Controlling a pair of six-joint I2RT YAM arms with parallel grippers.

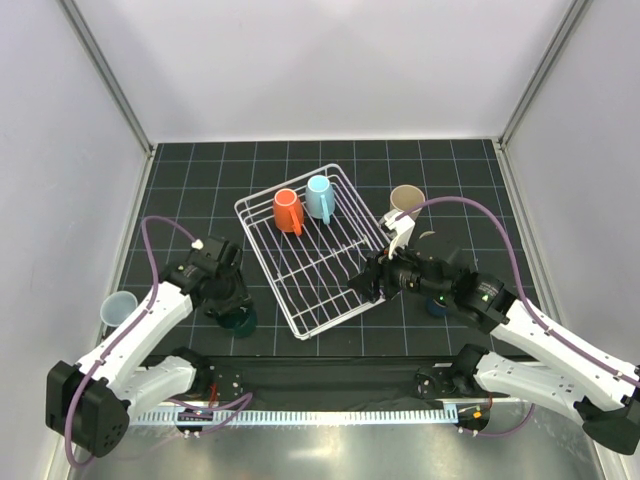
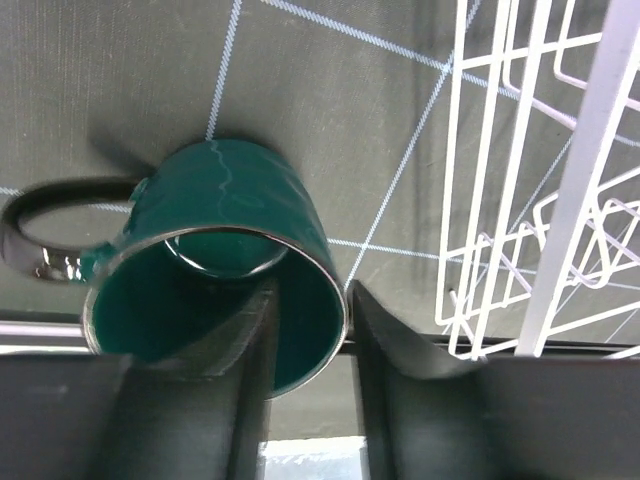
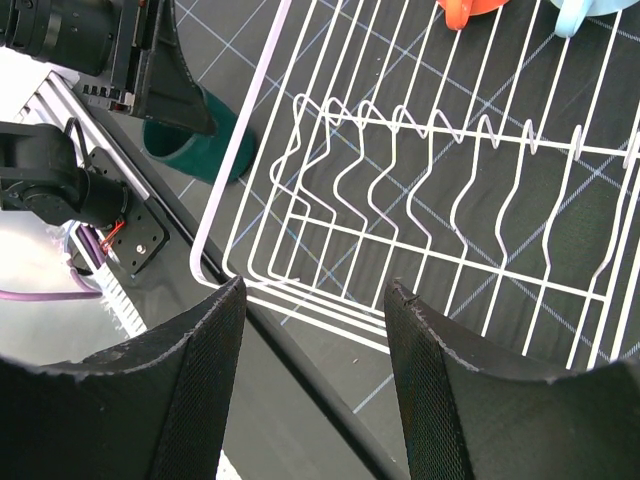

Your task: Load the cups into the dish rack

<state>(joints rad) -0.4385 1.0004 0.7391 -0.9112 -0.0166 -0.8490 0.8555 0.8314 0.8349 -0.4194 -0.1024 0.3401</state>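
Two dark fingers (image 2: pixel 250 390) fill the bottom of the left wrist view. The left jaws stand slightly parted astride the rim of the dark teal mug (image 2: pixel 230 210), one finger inside and one outside, not pinching the wall. The mug sits on the worktop (image 2: pixel 120 80) just beside the dish rack (image 2: pixel 592 140). In the right wrist view, the right jaws are wide apart and empty over the rack's edge. From above, an orange cup (image 1: pixel 288 211) and a light blue cup (image 1: pixel 320 196) sit at the rack's far end, and a beige tumbler (image 1: pixel 406 199) stands outside it.

Two cups (image 1: pixel 288 210) in rack (image 1: pixel 320 285), mug (image 1: pixel 240 322) left
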